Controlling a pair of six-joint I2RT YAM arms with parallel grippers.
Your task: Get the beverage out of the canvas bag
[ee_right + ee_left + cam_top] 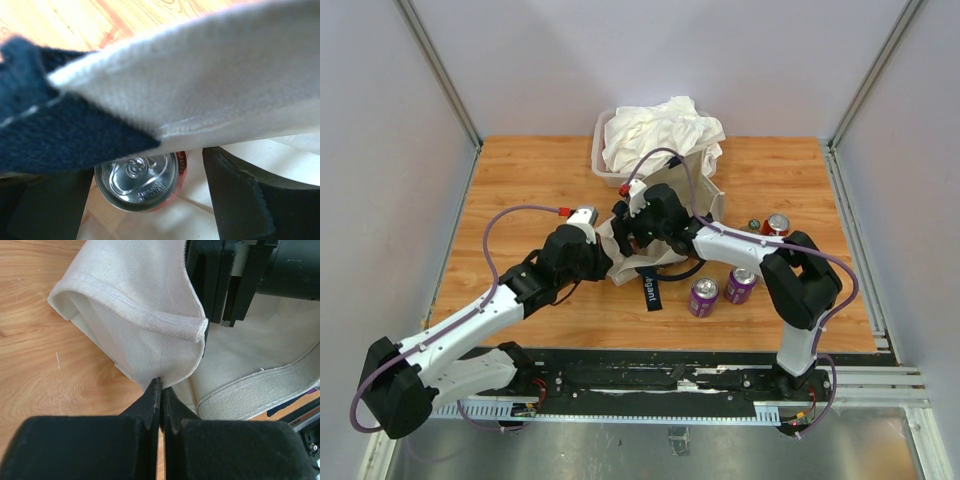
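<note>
The left tool [160, 390] clamps the bag [135, 305] rim. The right tool [142, 200], spread wide, straddles the can [137, 182] inside, at 6 o'clock in its view, seemingly not gripped yet. Lifting out remains.

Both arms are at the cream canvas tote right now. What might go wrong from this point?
The left gripper pinches only a thin fold of the cream canvas bag at its tips; the cloth may slip and the mouth sag shut.
The red-rimmed drink can sits off-centre in the open right gripper, so closing may nudge it aside.
The bag's navy strap hangs over the can and might snag it coming out.
</note>
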